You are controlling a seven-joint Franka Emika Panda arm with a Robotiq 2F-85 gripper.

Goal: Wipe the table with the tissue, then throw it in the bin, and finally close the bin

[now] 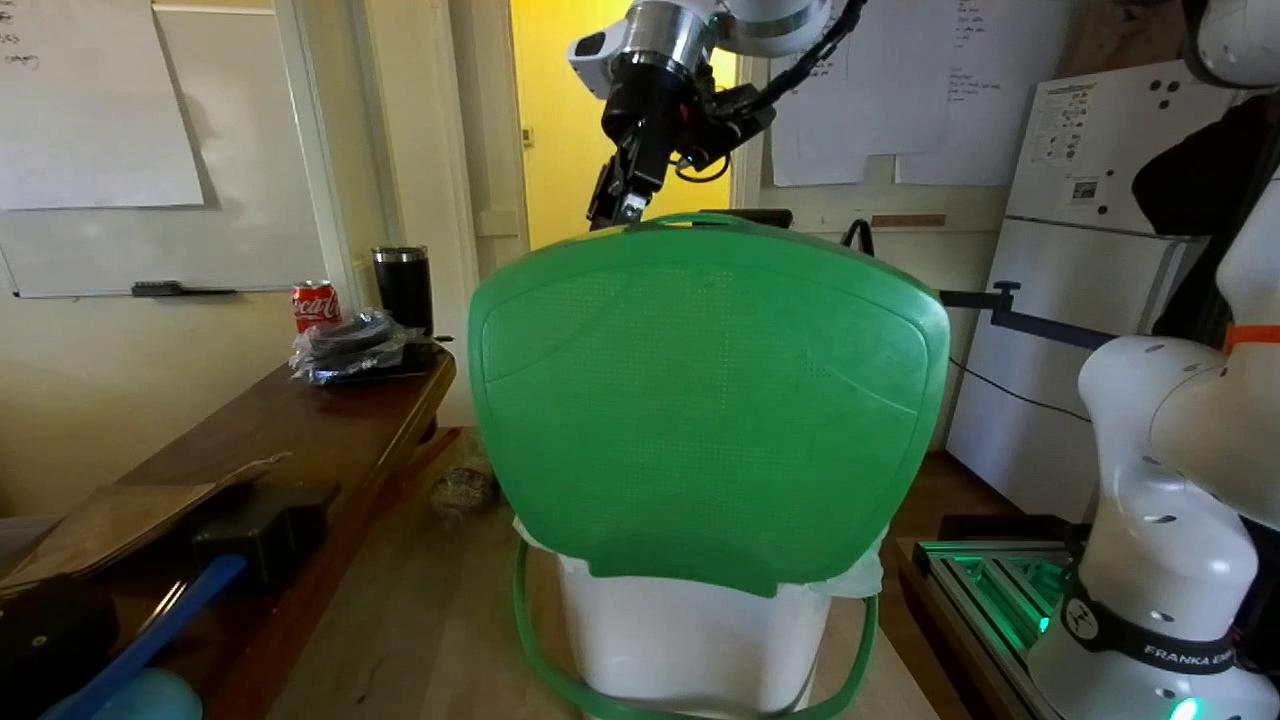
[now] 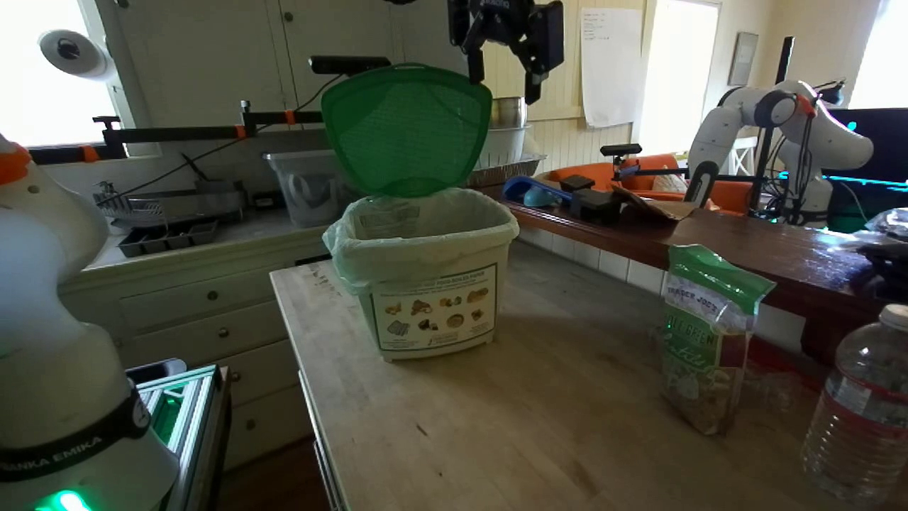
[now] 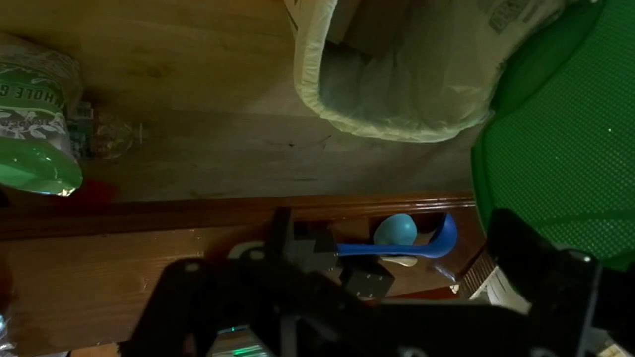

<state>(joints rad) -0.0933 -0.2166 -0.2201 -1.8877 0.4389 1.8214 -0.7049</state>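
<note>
The bin stands on the wooden table, lined with a pale bag. Its green lid is swung up and tilted back, leaving the mouth uncovered. My gripper hangs high beside the lid's upper edge, fingers spread with nothing between them. From behind the raised lid, an exterior view shows the gripper just above its top left edge. In the wrist view one finger overlaps the lid's mesh; whether they touch I cannot tell. The tissue is hidden or out of view.
A green snack bag and a clear bottle stand on the table. A raised brown ledge runs alongside, bearing a blue ladle, black boxes, a can and a tumbler. A camera bar extends behind the bin.
</note>
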